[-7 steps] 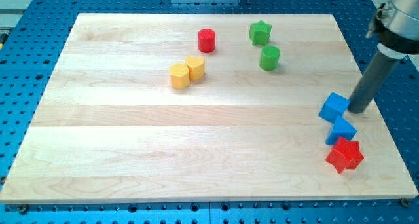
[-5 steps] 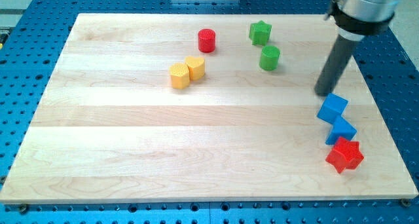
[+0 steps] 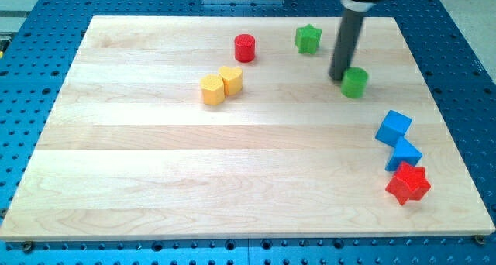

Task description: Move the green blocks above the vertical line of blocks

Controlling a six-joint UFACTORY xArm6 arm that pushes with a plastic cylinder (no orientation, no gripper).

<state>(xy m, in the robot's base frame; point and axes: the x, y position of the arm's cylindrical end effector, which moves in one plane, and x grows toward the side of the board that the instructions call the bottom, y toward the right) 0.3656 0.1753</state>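
My tip [image 3: 339, 77] touches the left side of the green cylinder block [image 3: 355, 83]; bare rod, holding nothing; green star block [image 3: 308, 38] sits farther back-left on the wooden board [image 3: 155, 164].

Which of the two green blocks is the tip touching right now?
The green cylinder, at the view's right: my tip sits against its left side. The green star stands apart, nearer the view's top.

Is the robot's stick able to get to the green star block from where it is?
Probably yes. My tip sits against the green cylinder, on its left in the view. The green star lies up and to the left of it, with only bare board between them.
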